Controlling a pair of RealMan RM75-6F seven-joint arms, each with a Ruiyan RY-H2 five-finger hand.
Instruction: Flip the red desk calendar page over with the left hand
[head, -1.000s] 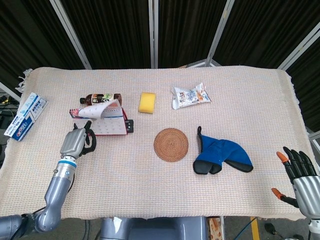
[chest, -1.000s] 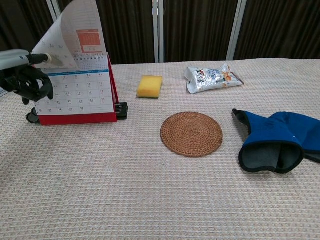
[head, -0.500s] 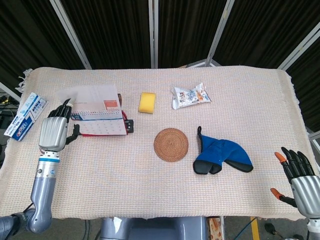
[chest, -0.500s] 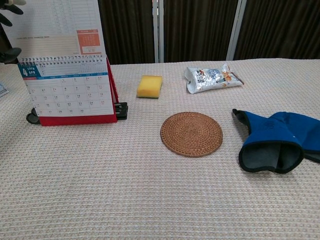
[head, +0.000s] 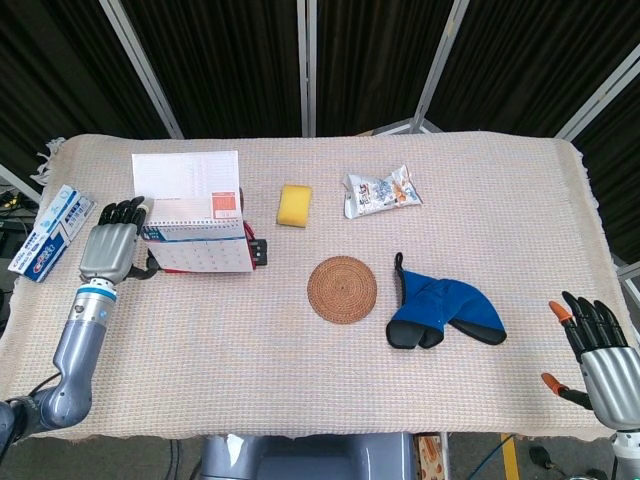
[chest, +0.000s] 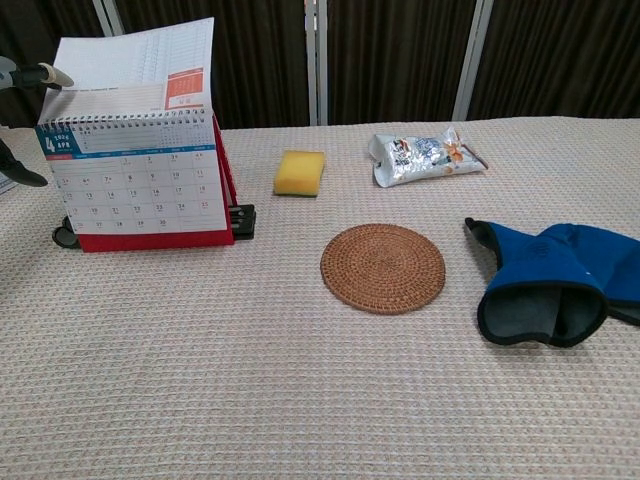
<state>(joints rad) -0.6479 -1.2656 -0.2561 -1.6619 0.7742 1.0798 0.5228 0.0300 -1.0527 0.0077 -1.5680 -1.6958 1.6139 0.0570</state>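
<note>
**At the table's left edge: calendar page half over, left hand beside it**

Nearest the robot, at the front right corner, the right hand (head: 600, 345) hangs with its fingers spread and nothing in them, well away from the work. Further in, a blue oven mitt (head: 445, 314) and a round woven coaster (head: 342, 289) lie mid-table. Toward the left edge stands the red desk calendar (chest: 140, 180), its raised page (chest: 130, 70) upright above the spiral binding, neither fallen forward nor folded back. The left hand (head: 108, 252) sits just beside the calendar's left side, fingers extended with their tips near the page's edge; whether it pinches the page I cannot tell.

By my reading the flip is midway. What remains is to carry the sheet rearward over the rings until it drops behind the stand, gently, since the stand could tip or slide.

Behind lie a yellow sponge (head: 294, 204) and a snack packet (head: 381, 191).
</note>
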